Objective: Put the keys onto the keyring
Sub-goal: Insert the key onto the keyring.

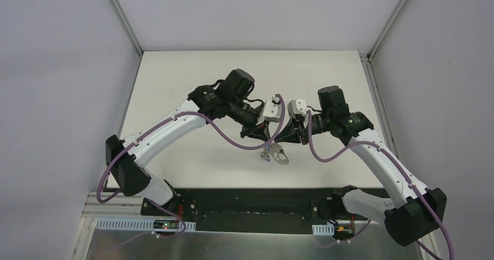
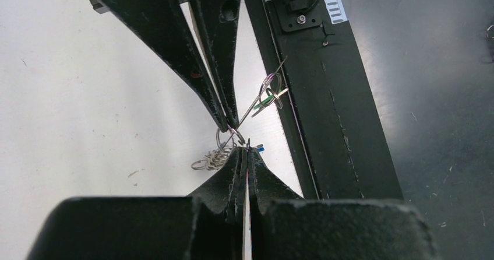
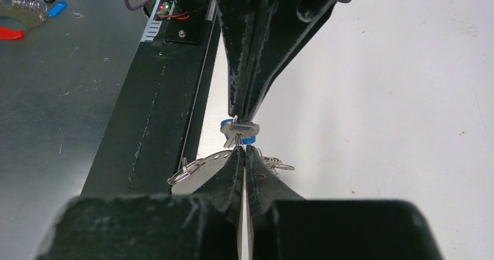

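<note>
Left wrist view first. My left claw [image 2: 246,150] is pressed fully shut, and a sliver of blue shows beside its tips, so I take it to be pinching the blue key [image 3: 239,130]. Tip to tip against it, my right claw [image 2: 229,120] is also closed tight. It nips a small wire ring [image 2: 230,136], which I judge to be part of the keyring [image 3: 198,168]. Just below the tips, the linked rings [image 2: 212,160] bunch together. Further out toward the near edge, the green key [image 2: 268,97] hangs among a few more loops of wire.

As I read it, the job is about half done. The green key looks threaded already, though I cannot confirm that it sits fully on a ring. The blue key is held right at the ring but not on it. I have yet to work it onto the wire and then let go with both claws.

The right wrist view gives me the blue head plainly and the pale oval loop sagging under the claws, but no green key. The left wrist view shows the green key and the pinched ring, yet hardly any blue. Only the top view shows both arms meeting over the near middle of the desk [image 1: 192,73] with the keyring dangling beneath. I cannot tell whether it touches the surface.
</note>
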